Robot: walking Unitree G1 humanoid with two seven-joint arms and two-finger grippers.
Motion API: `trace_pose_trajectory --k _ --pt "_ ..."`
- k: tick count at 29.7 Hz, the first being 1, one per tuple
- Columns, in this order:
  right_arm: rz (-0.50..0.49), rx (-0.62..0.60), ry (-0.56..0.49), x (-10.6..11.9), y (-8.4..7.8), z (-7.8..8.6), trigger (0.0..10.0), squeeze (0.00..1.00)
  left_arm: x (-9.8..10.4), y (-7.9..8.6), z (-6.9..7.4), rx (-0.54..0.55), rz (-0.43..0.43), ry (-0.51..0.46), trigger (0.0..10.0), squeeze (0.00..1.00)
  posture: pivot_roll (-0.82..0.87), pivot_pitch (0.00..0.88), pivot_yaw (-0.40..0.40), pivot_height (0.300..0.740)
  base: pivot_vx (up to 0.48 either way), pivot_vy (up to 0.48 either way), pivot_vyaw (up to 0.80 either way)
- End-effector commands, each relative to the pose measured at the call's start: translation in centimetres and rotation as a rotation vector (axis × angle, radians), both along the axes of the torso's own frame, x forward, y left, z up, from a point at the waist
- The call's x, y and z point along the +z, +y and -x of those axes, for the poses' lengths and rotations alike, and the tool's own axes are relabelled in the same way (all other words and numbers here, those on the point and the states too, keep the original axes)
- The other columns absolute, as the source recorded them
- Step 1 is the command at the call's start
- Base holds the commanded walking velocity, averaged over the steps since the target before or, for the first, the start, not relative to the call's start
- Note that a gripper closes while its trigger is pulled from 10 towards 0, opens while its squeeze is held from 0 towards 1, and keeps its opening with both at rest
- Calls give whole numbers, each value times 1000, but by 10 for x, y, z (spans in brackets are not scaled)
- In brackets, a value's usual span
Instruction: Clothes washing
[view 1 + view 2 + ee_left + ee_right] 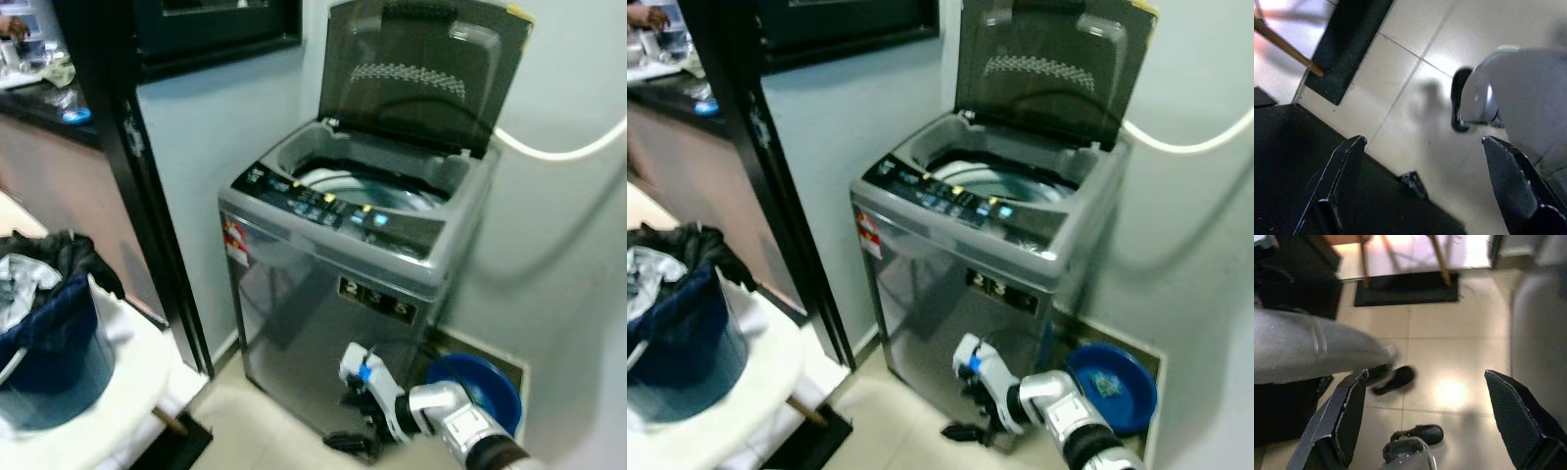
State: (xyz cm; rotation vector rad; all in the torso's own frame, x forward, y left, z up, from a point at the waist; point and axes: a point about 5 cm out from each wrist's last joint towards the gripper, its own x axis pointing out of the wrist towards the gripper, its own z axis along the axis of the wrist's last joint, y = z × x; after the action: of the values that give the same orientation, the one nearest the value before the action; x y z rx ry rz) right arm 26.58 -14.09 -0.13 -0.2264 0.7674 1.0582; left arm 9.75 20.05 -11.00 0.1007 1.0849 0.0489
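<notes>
Ahead of you stands the grey top-loading washing machine (343, 294), set against the pale wall, with its dark translucent lid (416, 73) raised upright so the drum opening (367, 186) lies open to view. A control panel (323, 206) with small lit buttons runs along the machine's front edge, and a white hose (558, 149) curves along the wall to its right. A black door frame (137, 186) rises to the left of the machine.

At your lower left sits a white chair-like seat (147, 382) carrying a blue basket (59, 357) heaped with clothes (44, 259), dark and grey fabric spilling over its rim; that laundry is well apart from the machine, on the other side of the door frame. A blue basin (485, 387) rests on the floor just beside the machine's right front corner.

Your right gripper (965, 421) hangs low in front of the machine's base, near the tiled floor (1449, 357); in its wrist view its two black fingers (1342, 426) are spread wide with nothing between them. Your left gripper (1425, 191) hangs over the floor as well, its fingers (1339, 181) likewise parted and empty. A dark mat (1347, 46) lies on the tiles under wooden legs (1364, 262) of the seat.
</notes>
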Motion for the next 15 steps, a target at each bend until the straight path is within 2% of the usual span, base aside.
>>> trace_pose_trajectory --k 1,4,5,6,7,8,9,11,12,15 --pt "57 -75 -1 -9 -5 2 10000 0 -2 -16 0 -43 45 12 10000 0 151 0 -64 740 0 0 0" --pt "57 -75 -1 -9 -5 2 10000 0 -2 -16 0 -43 45 12 10000 0 151 0 -64 740 0 0 0" --pt "140 -183 9 -24 -11 10 10000 0 -2 -16 1 -40 41 15 10000 0 149 0 -65 740 0 0 0" --pt "140 -183 9 -24 -11 10 10000 0 -2 -16 1 -40 41 15 10000 0 149 0 -65 740 0 0 0" --pt "248 -284 16 -39 -20 22 10000 0 -3 -15 2 -37 34 22 10000 0 150 0 -67 740 0 0 0" --pt "248 -284 16 -39 -20 22 10000 0 -3 -15 2 -37 34 22 10000 0 150 0 -67 740 0 0 0" --pt "329 -375 35 -52 -27 34 10000 0 -3 -15 4 -36 25 31 10000 0 148 0 -69 740 0 0 706" --pt "329 -375 35 -52 -27 34 10000 0 -3 -15 4 -36 25 31 10000 0 148 0 -69 740 0 0 706" --pt "395 -436 56 -61 -33 46 10000 0 -4 -15 6 -35 15 41 10000 0 151 0 -72 740 0 0 763" --pt "395 -436 56 -61 -33 46 10000 0 -4 -15 6 -35 15 41 10000 0 151 0 -72 740 0 0 763"
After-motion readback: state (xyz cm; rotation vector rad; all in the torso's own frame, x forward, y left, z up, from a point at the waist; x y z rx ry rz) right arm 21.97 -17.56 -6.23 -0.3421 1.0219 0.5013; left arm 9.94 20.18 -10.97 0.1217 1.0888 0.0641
